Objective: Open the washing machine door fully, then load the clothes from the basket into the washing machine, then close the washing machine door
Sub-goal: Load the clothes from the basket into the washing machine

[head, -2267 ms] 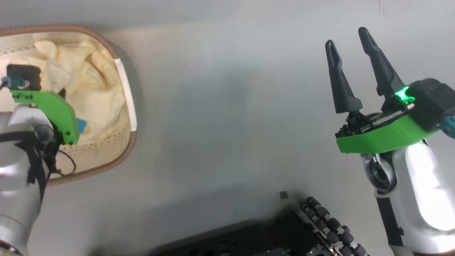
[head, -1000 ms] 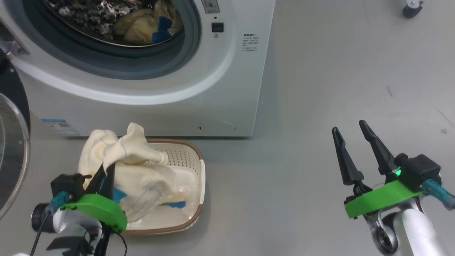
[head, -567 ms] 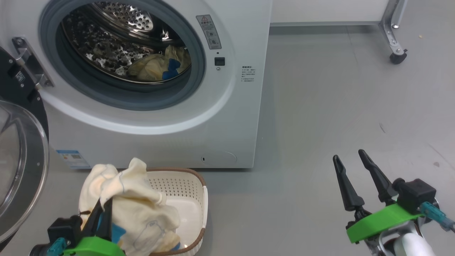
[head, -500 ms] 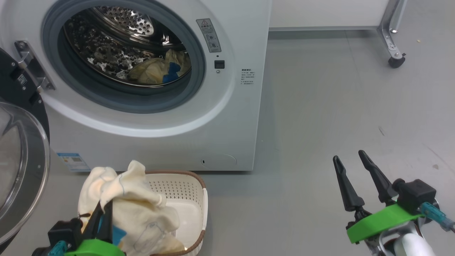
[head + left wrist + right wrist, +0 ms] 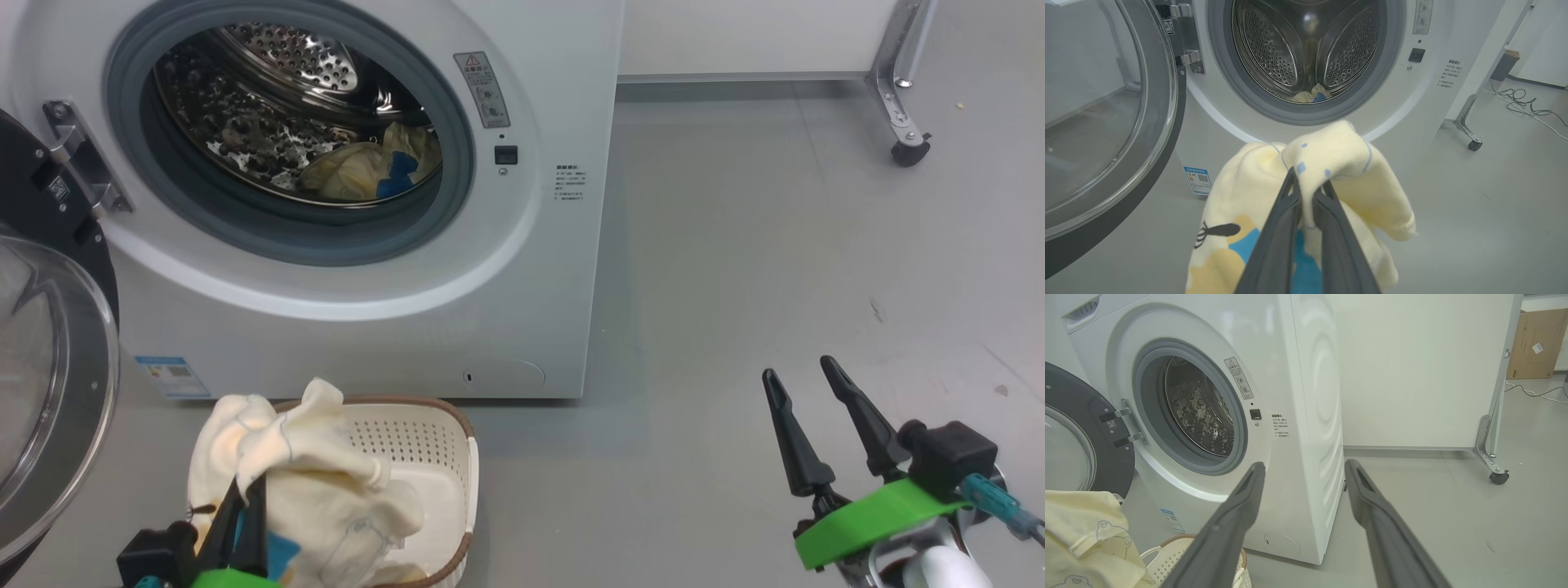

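Note:
The white washing machine (image 5: 539, 269) stands ahead, its door (image 5: 49, 392) swung wide open at the left. Inside the steel drum lies one cream-yellow garment with blue trim (image 5: 371, 167). At the lower left of the head view my left gripper (image 5: 249, 490) is shut on another of the clothes (image 5: 326, 490), holding it above the basket (image 5: 457, 457). In the left wrist view the pinched fabric (image 5: 1339, 159) hangs before the drum opening (image 5: 1306, 53). My right gripper (image 5: 796, 376) is open and holds nothing, out over the floor at the lower right.
A white panel on a wheeled metal foot (image 5: 906, 151) stands behind and right of the machine. Cables (image 5: 1527, 106) lie on the floor beyond it, and a cardboard box (image 5: 1535, 343) stands further back. Grey floor (image 5: 775, 245) stretches to the right.
The head camera tilted up from the floor and basket to the machine. The left gripper lifted the garment out of the basket. The right gripper stayed open.

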Controlling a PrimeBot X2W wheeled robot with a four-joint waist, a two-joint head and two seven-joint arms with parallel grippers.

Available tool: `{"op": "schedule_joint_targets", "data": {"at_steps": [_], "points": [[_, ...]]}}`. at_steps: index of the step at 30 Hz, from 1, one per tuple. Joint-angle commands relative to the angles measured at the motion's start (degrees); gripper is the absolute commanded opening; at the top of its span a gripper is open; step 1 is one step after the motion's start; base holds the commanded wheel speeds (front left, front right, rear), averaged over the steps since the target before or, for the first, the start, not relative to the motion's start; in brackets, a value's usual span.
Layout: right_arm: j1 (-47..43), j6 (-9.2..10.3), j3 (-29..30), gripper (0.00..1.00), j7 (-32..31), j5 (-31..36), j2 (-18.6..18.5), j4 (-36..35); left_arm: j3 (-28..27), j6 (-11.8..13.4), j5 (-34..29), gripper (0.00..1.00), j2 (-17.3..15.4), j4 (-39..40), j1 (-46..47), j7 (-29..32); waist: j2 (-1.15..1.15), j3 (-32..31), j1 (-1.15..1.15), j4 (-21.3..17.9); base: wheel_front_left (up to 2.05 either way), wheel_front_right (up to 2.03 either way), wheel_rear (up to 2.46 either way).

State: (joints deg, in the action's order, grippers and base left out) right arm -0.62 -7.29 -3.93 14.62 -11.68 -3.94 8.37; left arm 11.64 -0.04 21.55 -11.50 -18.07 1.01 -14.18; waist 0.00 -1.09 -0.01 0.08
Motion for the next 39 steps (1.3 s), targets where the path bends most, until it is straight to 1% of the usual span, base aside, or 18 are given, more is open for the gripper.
{"op": "schedule_joint_targets", "data": {"at_steps": [1, 7, 11, 18, 23, 31, 39], "points": [[1.4, -0.20, -1.2, 1.00, 0.4, -0.5, -1.0, -1.7, -2.7, -0.4, -0.8, 0.00, -0.4, 2.0, 2.4, -0.8, 0.00, 0.2, 0.01, 0.0, 0.00, 0.00, 0.00], [1.4, -0.20, -1.4, 1.00, 0.4, -0.5, -0.9, -1.7, -3.4, -1.2, -1.7, 0.00, 0.6, 1.5, 2.6, -0.8, 0.00, 0.6, 0.01, -0.1, 0.00, 0.00, 0.00], [1.6, -0.20, -1.2, 1.00, 0.4, -0.5, -1.2, -1.6, -4.4, -2.5, -2.3, 0.00, 1.4, 0.5, 3.2, -0.8, 0.00, 1.0, 0.01, -0.4, 0.00, 0.00, 0.00], [2.0, -0.20, -1.2, 1.00, 0.4, -0.4, -1.3, -1.6, -5.6, -3.3, -3.5, 0.00, 2.7, -0.1, 4.1, -0.8, 0.00, 1.6, 0.01, -0.9, 0.00, 0.00, 0.00], [2.9, -0.20, -1.6, 1.00, 0.4, -0.2, -1.4, -2.2, -7.0, -4.1, -3.8, 0.00, 2.8, 0.0, 5.7, -0.8, 0.00, 4.0, 0.01, -1.7, 0.00, 0.00, 0.00], [5.6, -0.20, -1.3, 1.00, 0.4, 0.7, -1.4, -3.5, -8.2, -5.3, -4.1, 0.00, 1.6, 0.0, 13.1, -0.8, 0.00, 12.0, 0.01, -2.9, 0.00, 0.00, 0.00], [9.4, -0.20, -1.6, 1.00, 0.4, 1.4, -0.6, -5.0, -9.5, -6.4, -2.2, 0.00, -3.0, -1.2, 27.5, 0.2, 0.00, 22.1, 0.01, -5.3, 0.00, 0.00, 0.00]]}}
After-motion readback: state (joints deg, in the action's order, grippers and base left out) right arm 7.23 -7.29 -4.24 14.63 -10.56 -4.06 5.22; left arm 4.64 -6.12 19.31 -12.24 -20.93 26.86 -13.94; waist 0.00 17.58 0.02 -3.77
